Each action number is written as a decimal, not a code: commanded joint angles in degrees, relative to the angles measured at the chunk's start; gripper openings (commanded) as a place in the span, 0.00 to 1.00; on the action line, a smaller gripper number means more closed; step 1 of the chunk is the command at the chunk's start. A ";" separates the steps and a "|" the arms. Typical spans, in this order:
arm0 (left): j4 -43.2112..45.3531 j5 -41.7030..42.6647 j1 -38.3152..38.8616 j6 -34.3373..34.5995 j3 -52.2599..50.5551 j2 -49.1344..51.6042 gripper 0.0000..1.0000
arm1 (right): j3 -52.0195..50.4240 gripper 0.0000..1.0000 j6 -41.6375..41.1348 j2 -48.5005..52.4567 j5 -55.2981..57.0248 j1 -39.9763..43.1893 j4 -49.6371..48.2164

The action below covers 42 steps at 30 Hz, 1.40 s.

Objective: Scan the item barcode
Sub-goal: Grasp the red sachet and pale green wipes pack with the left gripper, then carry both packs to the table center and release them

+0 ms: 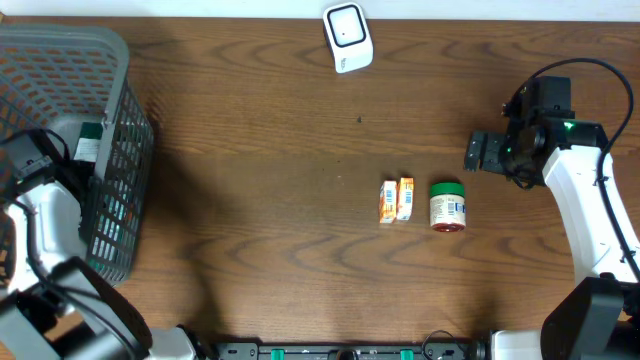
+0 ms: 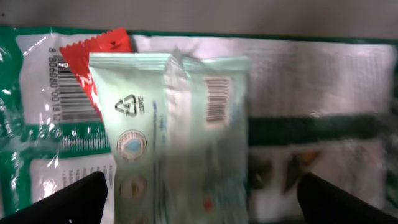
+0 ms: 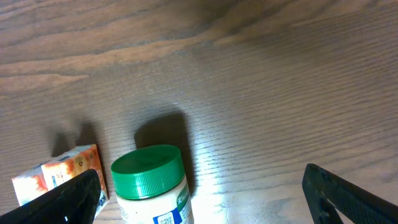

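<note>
With both jaws released, the pouch [image 2: 168, 124] in the 9 o'clock basket [image 1: 112, 150] could be pinched together with crowding packets [image 2: 323, 93].

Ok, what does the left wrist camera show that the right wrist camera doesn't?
Only the left wrist: a pale green packet with a barcode and a recycling triangle, lying over a red packet and green-and-white packaging. Only the right wrist: a green-lidded jar beside an orange carton on the wooden table. Both: no shared item, just each camera's own dark left fingers or right fingers, spread open at the bottom corners.
</note>
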<state>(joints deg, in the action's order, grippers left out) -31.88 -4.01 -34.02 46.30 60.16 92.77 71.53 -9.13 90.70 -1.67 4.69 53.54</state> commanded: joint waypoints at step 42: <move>-8.41 18.82 2.75 -13.33 16.55 -36.39 0.07 | 0.79 0.99 0.22 -0.96 0.33 0.09 0.02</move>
<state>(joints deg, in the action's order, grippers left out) -37.01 5.63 -33.12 35.46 72.69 58.17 71.53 -9.13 90.70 -1.67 4.69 53.54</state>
